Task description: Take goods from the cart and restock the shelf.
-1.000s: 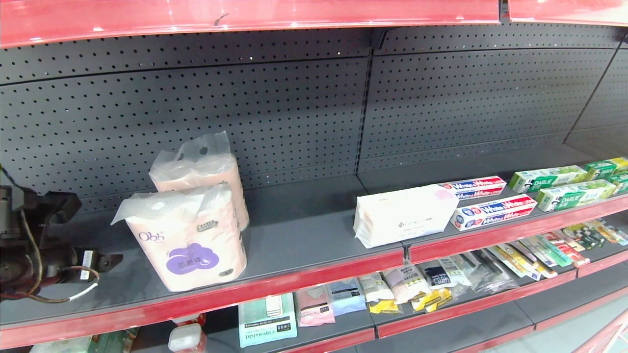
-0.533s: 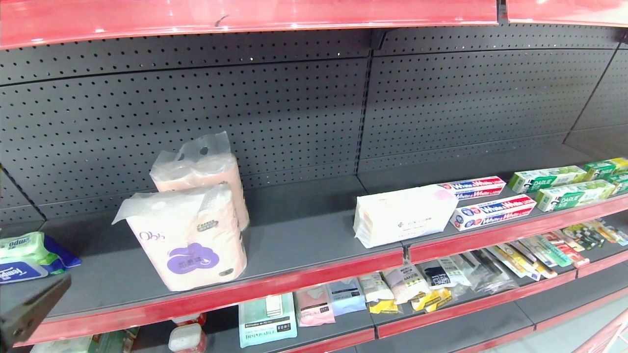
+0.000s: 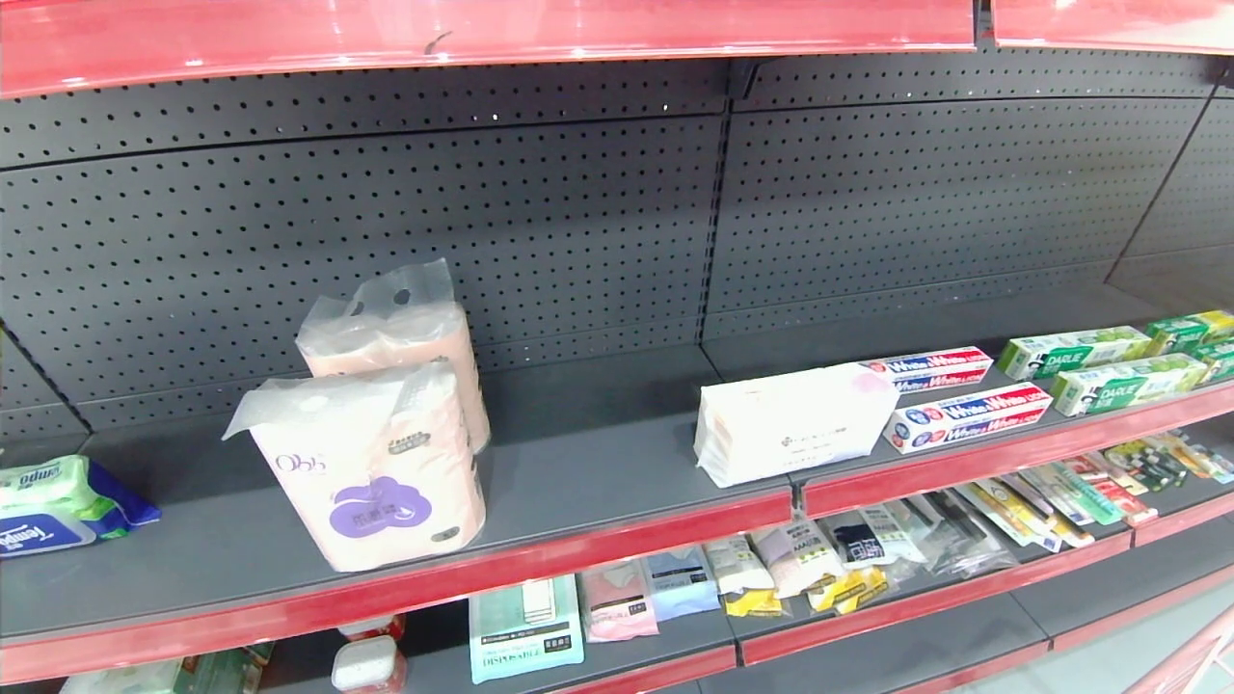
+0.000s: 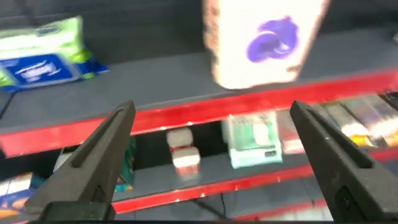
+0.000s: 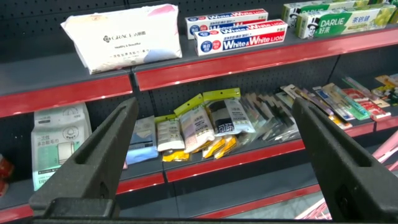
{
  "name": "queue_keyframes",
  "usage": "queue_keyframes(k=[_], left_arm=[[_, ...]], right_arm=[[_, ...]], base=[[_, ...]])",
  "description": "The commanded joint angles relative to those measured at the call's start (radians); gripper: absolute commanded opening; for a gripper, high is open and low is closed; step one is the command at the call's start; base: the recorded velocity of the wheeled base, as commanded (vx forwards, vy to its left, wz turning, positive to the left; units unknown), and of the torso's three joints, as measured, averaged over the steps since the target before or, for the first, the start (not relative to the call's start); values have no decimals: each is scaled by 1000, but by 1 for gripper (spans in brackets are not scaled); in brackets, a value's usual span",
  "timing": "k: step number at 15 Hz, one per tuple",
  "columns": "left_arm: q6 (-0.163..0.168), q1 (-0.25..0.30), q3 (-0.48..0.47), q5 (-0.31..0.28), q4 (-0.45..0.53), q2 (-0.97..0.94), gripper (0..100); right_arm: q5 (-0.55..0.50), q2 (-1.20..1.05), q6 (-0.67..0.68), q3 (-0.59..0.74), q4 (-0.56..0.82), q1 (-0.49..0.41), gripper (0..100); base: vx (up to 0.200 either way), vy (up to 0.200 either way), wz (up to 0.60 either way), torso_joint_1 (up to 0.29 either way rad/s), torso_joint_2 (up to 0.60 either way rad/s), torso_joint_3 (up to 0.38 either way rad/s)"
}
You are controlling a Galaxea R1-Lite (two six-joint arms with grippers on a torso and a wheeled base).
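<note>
A green and blue wet wipes pack [image 3: 58, 506] lies at the left end of the grey shelf [image 3: 598, 463]. Beside it stand two pink toilet paper packs, one [image 3: 371, 472] in front of the other [image 3: 395, 333]. In the left wrist view my left gripper [image 4: 211, 111] is open and holds nothing. It hangs in front of the shelf's red edge, below the wet wipes pack [image 4: 43, 53] and the front toilet paper pack [image 4: 264, 40]. My right gripper [image 5: 216, 102] is open and holds nothing, out in front of the lower shelves.
A white tissue pack [image 3: 795, 424] lies mid-shelf, then white toothpaste boxes [image 3: 969, 416] and green ones [image 3: 1128, 381] to the right. Bare shelf lies between the toilet paper and the tissue pack. Small packets [image 3: 800, 564] fill the shelf below. A red-edged shelf overhangs above.
My left arm was over the shelf's left end a second ago and has drawn back out of the head view. The wet wipes pack now lies uncovered there.
</note>
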Motion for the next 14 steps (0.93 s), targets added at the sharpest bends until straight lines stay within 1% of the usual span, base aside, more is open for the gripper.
queue_keyframes(k=[1, 2, 3, 4, 5, 6, 7, 8, 10, 14], left_arm=[[-5, 0, 31, 66, -12, -27, 100], [14, 0, 49, 149, -40, -27, 100], [21, 0, 67, 157, -89, -27, 100], [41, 0, 81, 138, -123, -27, 100], [60, 0, 81, 125, -121, -27, 100], [81, 0, 81, 100, -121, -27, 100], [93, 0, 81, 83, -121, -27, 100], [101, 0, 81, 71, -121, -27, 100], [101, 0, 81, 71, -121, -27, 100], [96, 0, 81, 71, -121, -27, 100]], right_arm=[[0, 1, 0, -2, 0, 0, 100], [0, 1, 0, 0, 0, 0, 100], [0, 1, 0, 0, 0, -1, 100], [5, 1, -12, 0, 0, 0, 100], [12, 1, -24, 0, 0, 0, 100], [18, 1, -32, 0, 0, -1, 100], [17, 1, -29, 0, 0, 0, 100], [18, 1, -29, 0, 0, 0, 100], [17, 1, -27, 0, 0, -1, 100], [17, 1, -27, 0, 0, -1, 100]], base=[[0, 0, 0, 0, 0, 0], [0, 0, 0, 0, 0, 0], [0, 0, 0, 0, 0, 0], [0, 0, 0, 0, 0, 0], [0, 0, 0, 0, 0, 0], [0, 0, 600, 7, 7, -7], [0, 0, 600, 2, 2, 2], [0, 0, 600, 2, 2, -2], [0, 0, 600, 5, 2, 2], [0, 0, 0, 0, 0, 0]])
